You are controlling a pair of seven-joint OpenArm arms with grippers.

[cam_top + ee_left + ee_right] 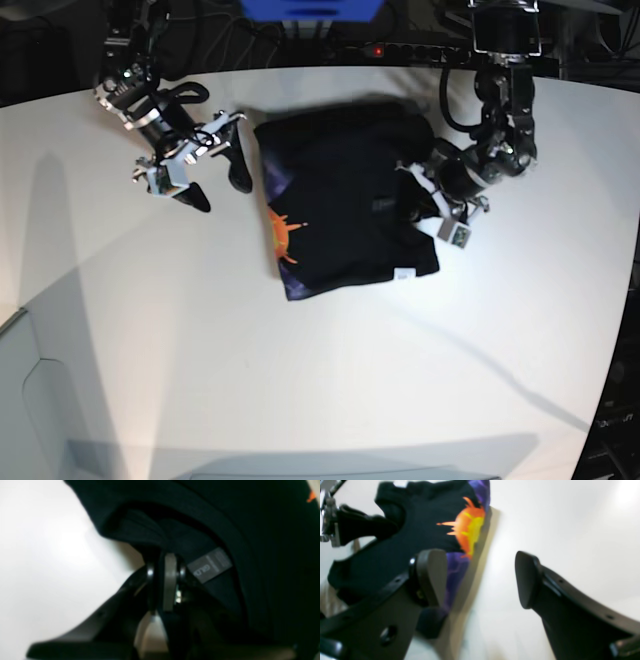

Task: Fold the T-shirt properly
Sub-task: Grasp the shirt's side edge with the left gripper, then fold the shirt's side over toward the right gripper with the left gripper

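A white table [330,380] holds a black T-shirt [345,205], folded into a rough rectangle near the middle toward the far edge. An orange sun print [283,231] with purple around it shows along the shirt's edge on the base view's left, and a small white tag [404,274] sits at its near corner. The left gripper [163,562], on that view's right, has its jaws closed on a fold of the shirt's black cloth by the collar, just beside a grey neck label [210,565]. The right gripper [480,580], on the left of the base view, hangs just beside the shirt's printed edge, its jaws wide apart and holding nothing, with bare table between the fingers.
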